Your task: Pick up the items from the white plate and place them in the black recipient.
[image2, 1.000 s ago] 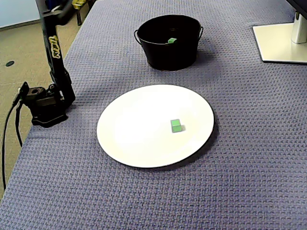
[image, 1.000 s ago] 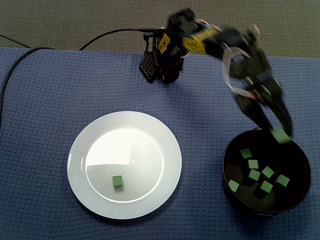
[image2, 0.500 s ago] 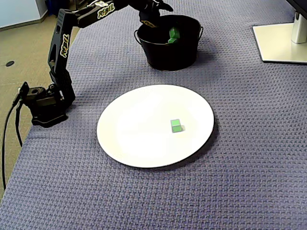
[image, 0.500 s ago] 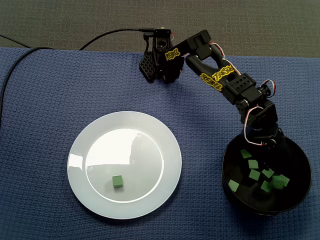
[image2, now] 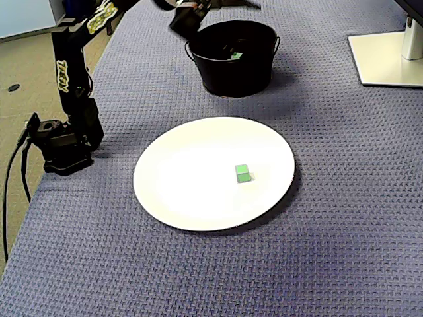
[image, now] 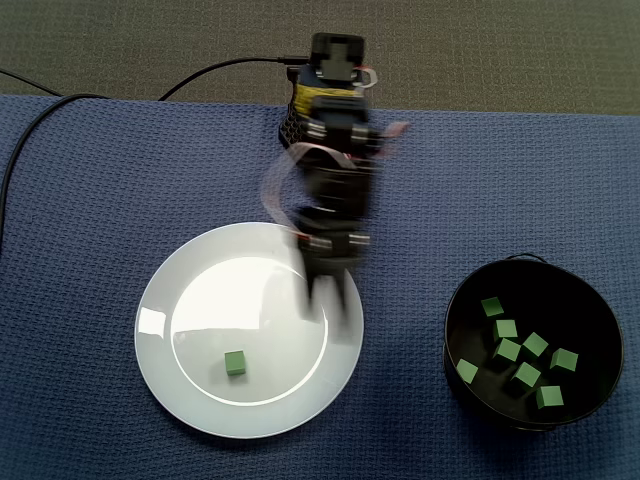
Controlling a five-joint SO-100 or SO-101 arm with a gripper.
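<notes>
One green cube (image: 235, 363) lies on the white plate (image: 200, 290), in its lower left part; the side fixed view shows the same cube (image2: 242, 173) on the plate (image2: 192, 172). The black bucket (image: 449, 325) holds several green cubes (image: 507, 328). My gripper (image: 325, 305) is motion-blurred above the plate's right part, up and right of the cube, with nothing visibly in it. In the side fixed view the blurred arm (image2: 73, 72) reaches toward the top edge near the bucket (image2: 231, 76), with one cube (image2: 236, 56) showing inside.
A blue woven cloth (image: 90, 200) covers the table. The arm's base (image2: 63, 148) stands at the cloth's edge with a black cable (image: 40, 110) trailing off. A white monitor foot (image2: 386, 59) sits at the far right of the side fixed view.
The gripper carried a green cube over the bucket, dipped inside, and left it there. The arm has since swung out and across to the plate's right part.
</notes>
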